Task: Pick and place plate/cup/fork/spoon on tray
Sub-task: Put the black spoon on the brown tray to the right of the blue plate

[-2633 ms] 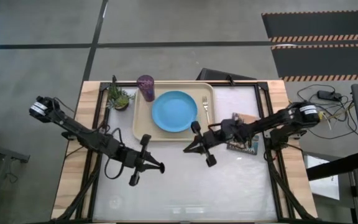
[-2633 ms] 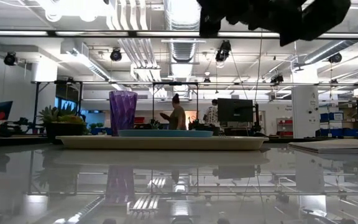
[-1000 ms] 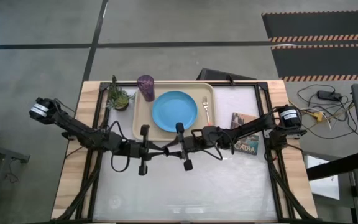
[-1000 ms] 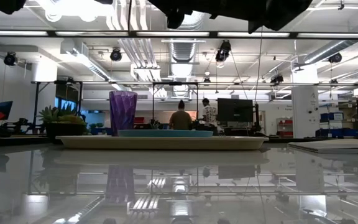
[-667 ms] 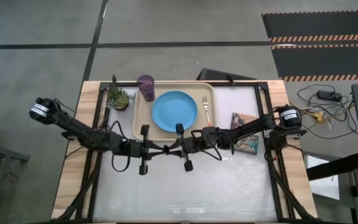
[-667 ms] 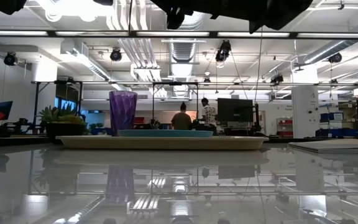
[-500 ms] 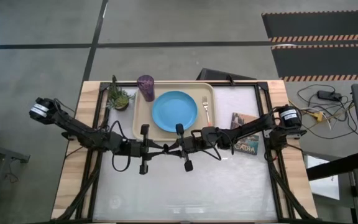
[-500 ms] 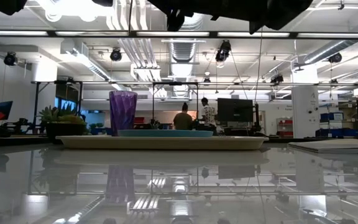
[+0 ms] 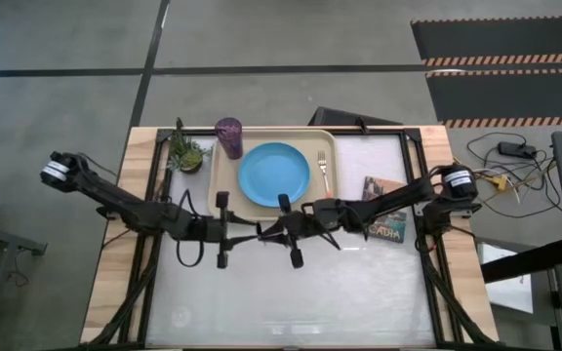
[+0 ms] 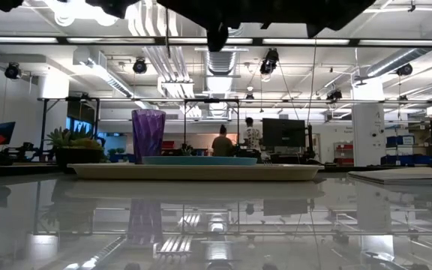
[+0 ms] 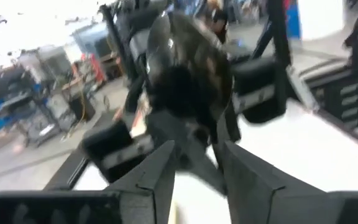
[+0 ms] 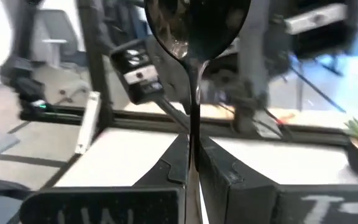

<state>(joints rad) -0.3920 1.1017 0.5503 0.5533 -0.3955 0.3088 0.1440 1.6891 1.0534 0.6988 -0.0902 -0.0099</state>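
The sky-blue plate [image 9: 274, 175], the purple cup [image 9: 228, 135] and the silver fork [image 9: 322, 171] rest on the beige tray [image 9: 222, 195] at the table's far middle. My right gripper [image 9: 266, 234] is shut on the dark spoon [image 12: 194, 25], above the table just in front of the tray. My left gripper [image 9: 247, 232] faces it tip to tip and is open. Its fingers [image 11: 160, 171] stand at either side just below the spoon's bowl [image 11: 188, 62]; I cannot tell whether they touch it. My right gripper pinches the spoon's thin handle [image 12: 194, 127] between its two fingers. The fingers lie level, pointing toward the table's left, across the upright handle. The spoon stands upright at the fingertips, bowl end up, lifted clear of the table.
A dark-covered book [image 9: 383, 226] lies right of the tray under my right arm. A small green potted plant [image 9: 188, 153] stands at the tray's far left corner. The white table surface in front of the grippers is bare. People show in the room beyond the table.
In the last second both grippers have moved a little, tip to tip in front of the tray, with the spoon upright in my right gripper. Before that they came together from the left and the right over the table's middle.
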